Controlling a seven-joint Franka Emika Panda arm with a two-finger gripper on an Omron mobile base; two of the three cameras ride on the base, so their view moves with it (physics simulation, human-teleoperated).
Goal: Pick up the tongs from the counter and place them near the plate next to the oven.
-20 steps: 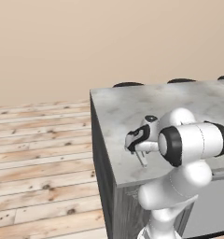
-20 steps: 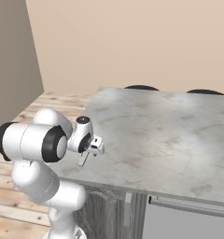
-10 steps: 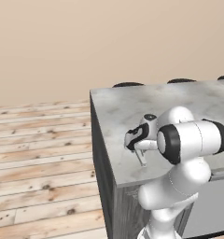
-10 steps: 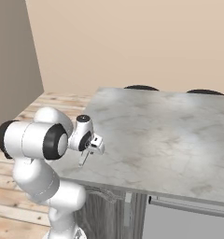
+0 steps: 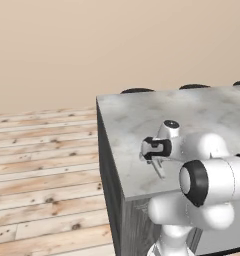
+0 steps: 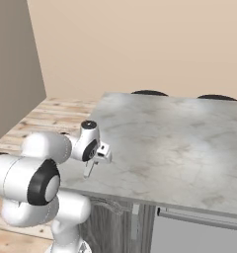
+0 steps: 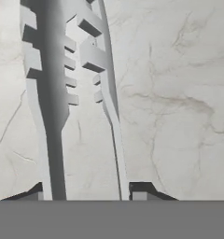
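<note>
- Two dark finger tips of the gripper (image 7: 86, 196) sit either side of the tongs (image 7: 62, 93) in the hand view, apparently closed on the two metal arms, which run away from the hand over the marbled stone.
- From the base cameras the tongs (image 5: 158, 169) hang as a slim grey sliver below the gripper (image 5: 154, 155), pointing down towards the counter (image 5: 142, 125); same reading from the right side, tongs (image 6: 89, 169) under gripper (image 6: 95, 159).
- Change against half a second and one second ago: hand and tongs look a little higher over the front edge of the counter, the tip seeming to be just off the stone rather than resting on it. The shift is small.
- Judgement: pick-up appears done, lift under way. Grip looks secure, though contact at the pads is partly hidden by the lower band.
- Location: tongs near the counter's front-left corner, close to the front edge (image 6: 155, 202).
- Remaining: carry to the plate by the oven, then set down beside it.
</note>
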